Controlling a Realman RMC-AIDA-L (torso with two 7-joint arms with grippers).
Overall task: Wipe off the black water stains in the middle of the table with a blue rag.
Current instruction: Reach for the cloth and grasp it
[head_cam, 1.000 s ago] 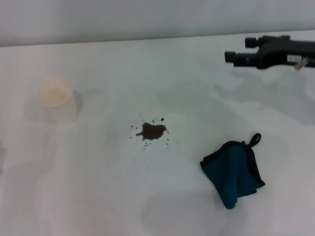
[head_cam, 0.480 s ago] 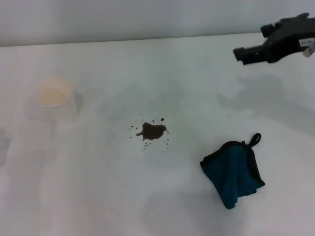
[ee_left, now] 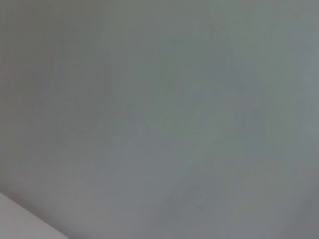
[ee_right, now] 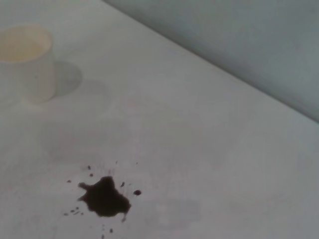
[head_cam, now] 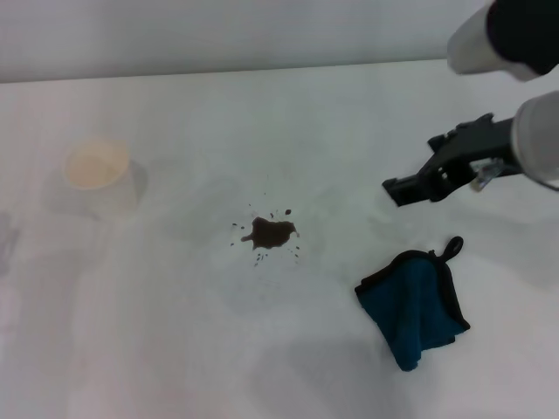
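Observation:
The black water stains (head_cam: pixel 269 233) form a small dark blotch with tiny splatter dots in the middle of the white table (head_cam: pixel 157 340); the right wrist view shows them too (ee_right: pixel 104 197). The blue rag (head_cam: pixel 415 305) lies crumpled on the table to the right of the stains and nearer to me, its black loop pointing away. My right gripper (head_cam: pixel 410 164) hangs above the table just beyond the rag, apart from it. Its two black fingers stand apart with nothing between them. The left gripper is out of view.
A white paper cup (head_cam: pixel 98 177) stands at the far left of the table, also visible in the right wrist view (ee_right: pixel 25 59). The table's far edge meets a grey wall (head_cam: pixel 262 35). The left wrist view shows only a plain grey surface.
My right arm has come down and toward me from the far right edge, tilting, and its gripper now hangs just beyond the rag. Rag, stains and cup have not moved.

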